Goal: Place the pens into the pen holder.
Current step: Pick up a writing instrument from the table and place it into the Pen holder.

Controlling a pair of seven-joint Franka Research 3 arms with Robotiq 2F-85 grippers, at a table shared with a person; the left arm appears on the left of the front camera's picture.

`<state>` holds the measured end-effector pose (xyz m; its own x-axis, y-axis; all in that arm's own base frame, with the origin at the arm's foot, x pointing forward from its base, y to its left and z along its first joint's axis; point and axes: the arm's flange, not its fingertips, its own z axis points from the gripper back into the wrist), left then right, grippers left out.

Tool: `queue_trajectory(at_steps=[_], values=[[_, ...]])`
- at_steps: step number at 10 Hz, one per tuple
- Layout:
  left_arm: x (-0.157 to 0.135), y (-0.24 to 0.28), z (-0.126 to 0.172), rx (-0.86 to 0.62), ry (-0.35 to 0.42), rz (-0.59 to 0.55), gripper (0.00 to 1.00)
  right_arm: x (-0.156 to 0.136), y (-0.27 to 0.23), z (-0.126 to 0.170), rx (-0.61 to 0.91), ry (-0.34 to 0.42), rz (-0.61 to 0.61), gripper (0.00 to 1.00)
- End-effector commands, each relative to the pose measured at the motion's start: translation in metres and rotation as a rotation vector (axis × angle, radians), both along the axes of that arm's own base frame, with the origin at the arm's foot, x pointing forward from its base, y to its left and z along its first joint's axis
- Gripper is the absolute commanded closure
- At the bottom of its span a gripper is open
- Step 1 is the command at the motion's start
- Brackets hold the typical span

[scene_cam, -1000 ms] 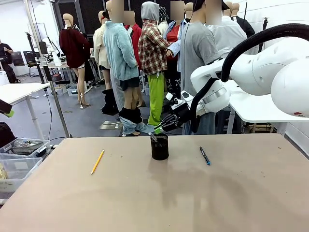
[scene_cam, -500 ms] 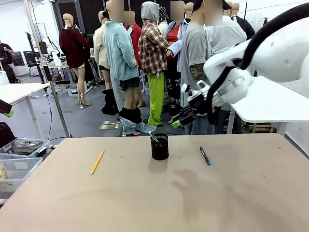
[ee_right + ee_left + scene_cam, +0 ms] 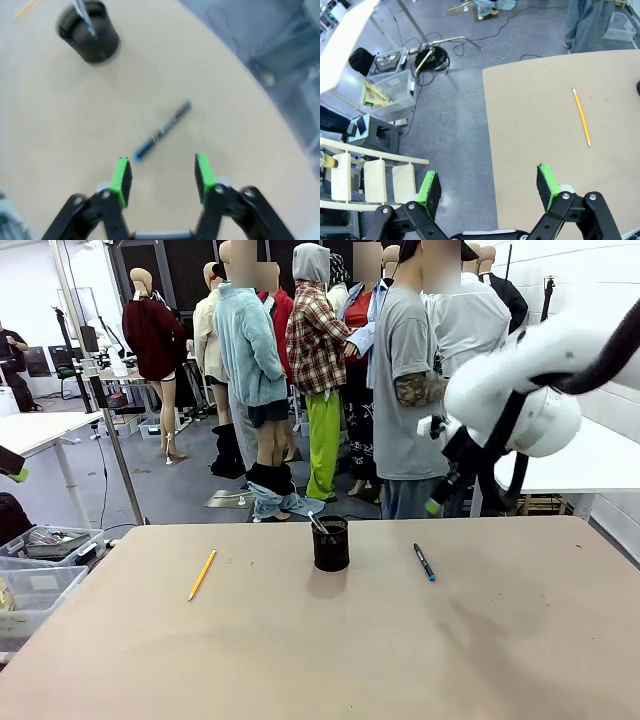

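Far left, from the left wrist view: noted left gripper [image 3: 489, 185] spread wide and empty, hanging above the table [image 3: 530, 150] edge, one pad over the floor, the other over the tabletop. Next along, found yellow pencil [image 3: 202, 575] lying flat on the table, well left of the pen holder [image 3: 331, 544]. Mid-table: logged pen holder upright, silvery pen [image 3: 317, 523] leaning inside. To its right, apart: spotted dark pen [image 3: 425, 562], blue-tipped, lying flat. Right side: recorded right gripper [image 3: 162, 172] released, nothing between its pads, raised above that dark pen, clear of the table.
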<state>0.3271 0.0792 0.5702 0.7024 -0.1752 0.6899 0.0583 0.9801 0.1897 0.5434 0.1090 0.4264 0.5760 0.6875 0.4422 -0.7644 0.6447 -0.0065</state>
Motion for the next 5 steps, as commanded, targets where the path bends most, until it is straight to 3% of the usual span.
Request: queue_trajectory(at_steps=[1,5], values=[[0.002,0.0,0.0,0.003,-0.01,0.003,0.0,0.017,0.031,0.028,-0.112,0.23,-0.143,0.36],[0.002,0.0,0.0,0.003,-0.01,0.003,0.0,0.054,0.059,0.004,-0.212,0.381,-0.261,0.36]])
